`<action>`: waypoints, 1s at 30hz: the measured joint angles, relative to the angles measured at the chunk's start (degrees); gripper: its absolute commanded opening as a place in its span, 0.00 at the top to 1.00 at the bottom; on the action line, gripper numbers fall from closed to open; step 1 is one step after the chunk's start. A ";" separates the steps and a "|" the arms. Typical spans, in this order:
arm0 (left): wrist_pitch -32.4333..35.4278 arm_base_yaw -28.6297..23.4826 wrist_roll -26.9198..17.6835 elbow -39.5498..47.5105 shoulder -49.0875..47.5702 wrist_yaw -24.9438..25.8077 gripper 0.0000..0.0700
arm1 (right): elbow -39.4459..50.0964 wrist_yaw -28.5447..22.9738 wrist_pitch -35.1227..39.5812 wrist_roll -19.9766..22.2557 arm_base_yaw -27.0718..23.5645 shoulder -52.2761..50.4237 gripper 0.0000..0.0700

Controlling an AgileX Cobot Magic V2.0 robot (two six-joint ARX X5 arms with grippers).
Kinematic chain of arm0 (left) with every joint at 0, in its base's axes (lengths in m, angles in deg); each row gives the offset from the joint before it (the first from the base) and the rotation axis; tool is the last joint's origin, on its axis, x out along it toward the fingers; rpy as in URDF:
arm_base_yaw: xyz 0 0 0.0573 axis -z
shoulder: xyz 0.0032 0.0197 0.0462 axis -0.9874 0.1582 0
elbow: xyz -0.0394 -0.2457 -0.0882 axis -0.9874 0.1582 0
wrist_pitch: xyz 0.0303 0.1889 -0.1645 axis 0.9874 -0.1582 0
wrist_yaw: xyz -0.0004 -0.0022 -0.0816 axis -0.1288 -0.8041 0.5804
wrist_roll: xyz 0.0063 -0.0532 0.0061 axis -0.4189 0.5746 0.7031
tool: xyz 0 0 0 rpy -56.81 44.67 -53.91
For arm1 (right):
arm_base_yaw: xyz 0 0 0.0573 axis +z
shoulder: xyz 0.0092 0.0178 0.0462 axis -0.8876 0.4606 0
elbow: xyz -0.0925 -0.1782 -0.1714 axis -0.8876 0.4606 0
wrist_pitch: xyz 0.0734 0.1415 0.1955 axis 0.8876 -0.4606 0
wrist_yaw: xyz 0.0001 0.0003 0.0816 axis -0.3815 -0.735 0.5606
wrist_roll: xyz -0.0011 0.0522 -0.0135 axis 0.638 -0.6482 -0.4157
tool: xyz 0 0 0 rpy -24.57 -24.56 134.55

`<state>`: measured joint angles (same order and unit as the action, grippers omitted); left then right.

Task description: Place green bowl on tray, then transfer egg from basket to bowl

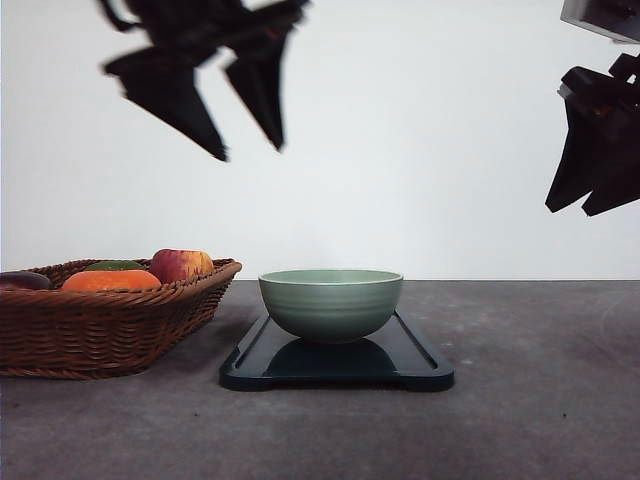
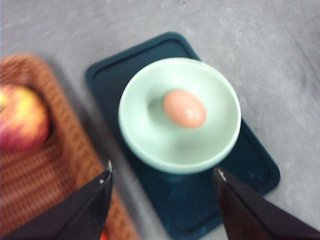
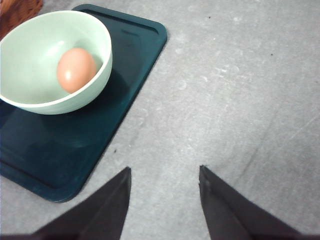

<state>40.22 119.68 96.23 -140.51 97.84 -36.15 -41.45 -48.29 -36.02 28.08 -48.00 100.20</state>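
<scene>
No readable text, no labels, no brands, no numbers, no signs

Above the bowl [image 1: 331,303], the left gripper [image 1: 250,152] is matte black, its two fingers flat blades that taper to sharp points. The right gripper [image 1: 575,208], to the bowl's right, is the same black with angular wedge fingers, under a pale grey housing block [image 1: 601,18]. In the left wrist view each fingertip [image 2: 106,176] carries a small pale fleck at its point.

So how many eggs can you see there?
1: a light brown egg lies inside the round pale green ceramic bowl on the dark rectangular plastic tray. The brown woven wicker basket may hide others.
</scene>
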 measured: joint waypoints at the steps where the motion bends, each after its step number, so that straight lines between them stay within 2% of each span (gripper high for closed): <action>1: 0.73 -0.43 0.01 2.14 -2.58 -0.01 0.43 | 0.00 0.35 -0.01 0.00 0.01 0.00 0.62; 8: 1.86 -5.34 0.00 15.31 -17.21 -0.02 0.44 | 0.00 2.41 -0.01 -0.01 0.02 0.00 0.62; 14: 1.97 -11.40 0.02 23.35 -27.10 0.77 0.44 | 0.00 7.59 -0.01 -0.01 0.32 0.00 0.62; 19: 2.08 -15.95 -0.03 28.91 -32.98 4.42 0.44 | 0.00 8.29 -0.03 0.60 2.37 0.00 0.62; 27: 2.44 -19.23 -0.86 32.37 -37.30 4.60 0.45 | 0.00 8.38 -1.82 1.13 3.87 0.00 0.62; 28: 2.37 -19.23 -1.32 32.37 -37.51 4.57 0.50 | 0.00 8.37 -2.40 1.16 3.87 0.00 0.65; 30: 1.61 -19.23 -2.20 32.37 -37.50 4.57 0.85 | 0.02 8.35 -2.83 1.20 3.86 0.00 0.90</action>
<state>41.83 100.45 94.03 -108.14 60.34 -31.58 -41.43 -39.95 -38.85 29.28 -44.15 100.20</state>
